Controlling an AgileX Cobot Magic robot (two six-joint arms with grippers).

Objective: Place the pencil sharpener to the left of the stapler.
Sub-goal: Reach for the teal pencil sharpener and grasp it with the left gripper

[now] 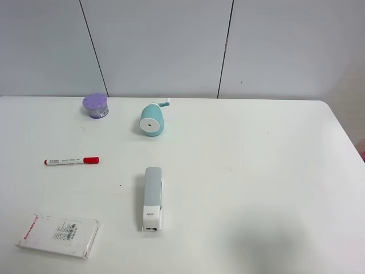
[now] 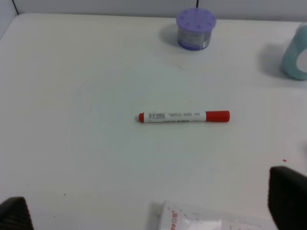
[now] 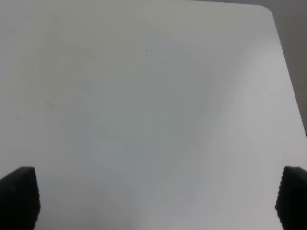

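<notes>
Teal pencil sharpener (image 1: 152, 120) lying on its side, white round face toward camera, near the table's far edge, grey-topped white stapler (image 1: 152, 198) lengthwise, well apart, nearer the camera

Red-capped marker (image 2: 184, 116) lies on the table (image 2: 81, 81) — purple pot (image 2: 195, 28) and pencil sharpener (image 2: 298, 52) well apart.

Left wrist view clips the pencil sharpener (image 2: 298, 52) and the white packet (image 2: 206, 221) at its edges; overhead, at eight o'clock, its print's unreadable.
</notes>
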